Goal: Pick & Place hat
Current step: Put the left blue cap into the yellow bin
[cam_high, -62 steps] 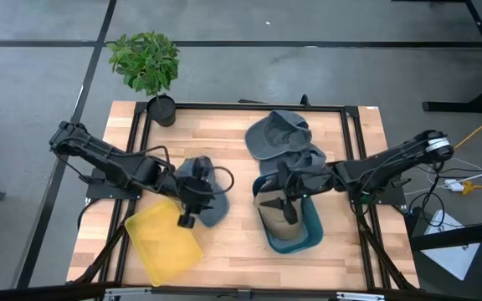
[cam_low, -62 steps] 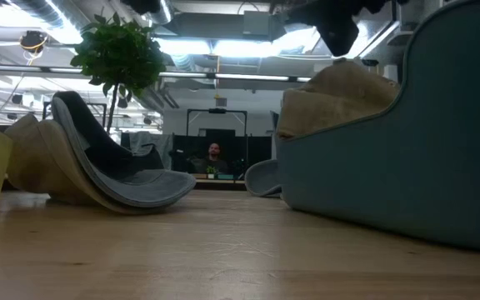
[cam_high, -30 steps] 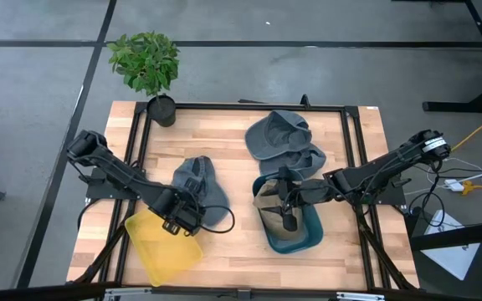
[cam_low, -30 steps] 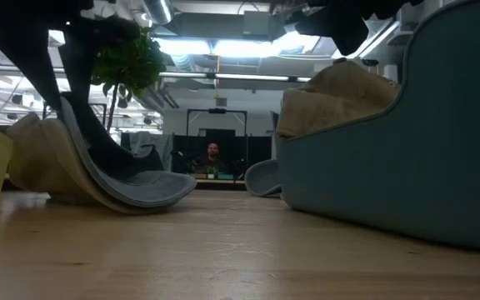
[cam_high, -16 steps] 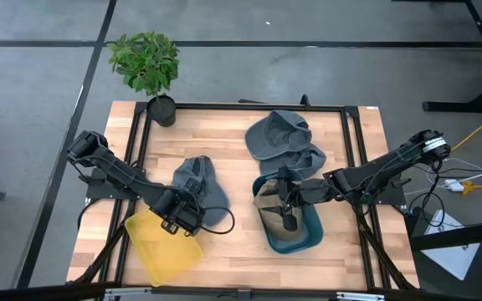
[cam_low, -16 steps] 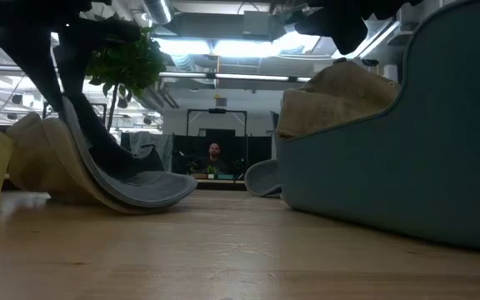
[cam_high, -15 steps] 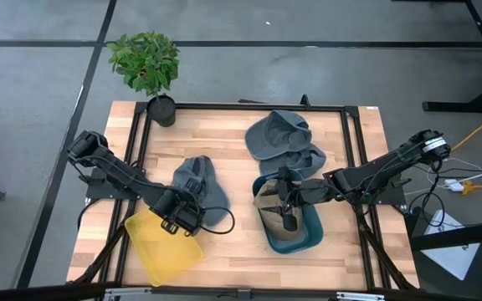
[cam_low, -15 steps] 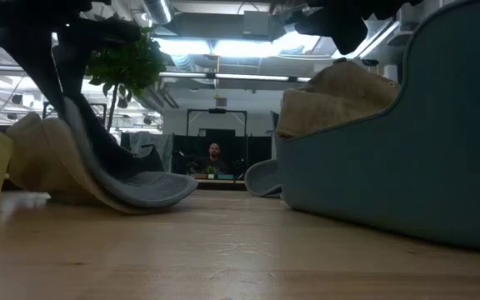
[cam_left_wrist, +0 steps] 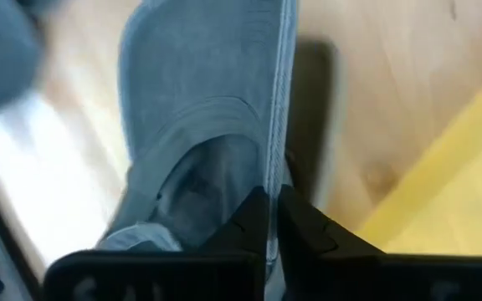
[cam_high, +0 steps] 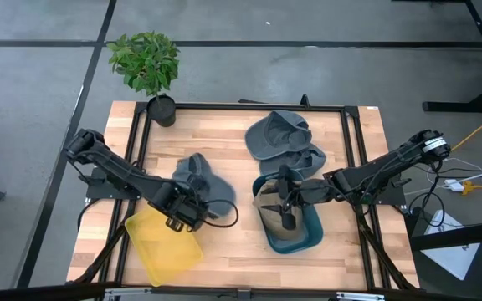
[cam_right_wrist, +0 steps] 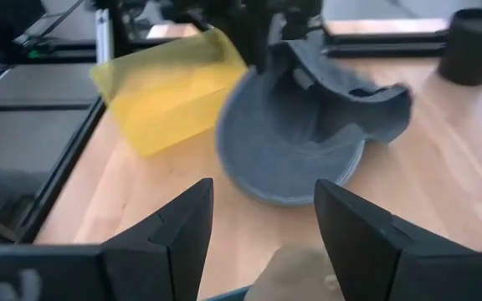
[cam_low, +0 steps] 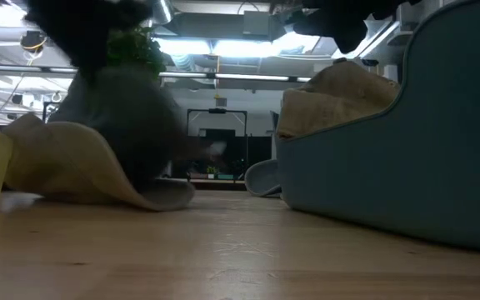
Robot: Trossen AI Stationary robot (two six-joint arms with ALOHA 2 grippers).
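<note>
At the far left of the table (cam_high: 224,251), the left arm reaches in from the table's left edge, and the left gripper (cam_high: 192,216) sits just beside the upper corner of a yellow bin (cam_high: 162,243) that lies near the front left corner. Its fingers (cam_left_wrist: 253,219) are pressed together, pinching the thin brim edge of a grey hat (cam_high: 201,186), as the left wrist view shows closely: the grey fabric rises between the two dark tips. The hat is held up just right of the bin's upper corner, brim side toward the middle of the table, crown toward the back left. In the low view the grey hat (cam_low: 119,125) looks lifted and smeared over a tan brim-like piece (cam_low: 73,171) resting on the table; what that tan piece belongs to cannot be told. A potted plant (cam_high: 147,67) stands at the back left corner.

Toward the middle, a second grey hat (cam_high: 276,134) lies near the back edge, with more grey fabric piled just in front of it. In front of that stands a teal bin (cam_high: 294,232) holding a tan hat (cam_high: 270,201).

The right arm comes in from the right edge; the right gripper (cam_high: 287,219) hovers over the teal bin, its fingers (cam_right_wrist: 167,234) spread apart and empty, pointed toward the grey hat (cam_right_wrist: 304,125).
</note>
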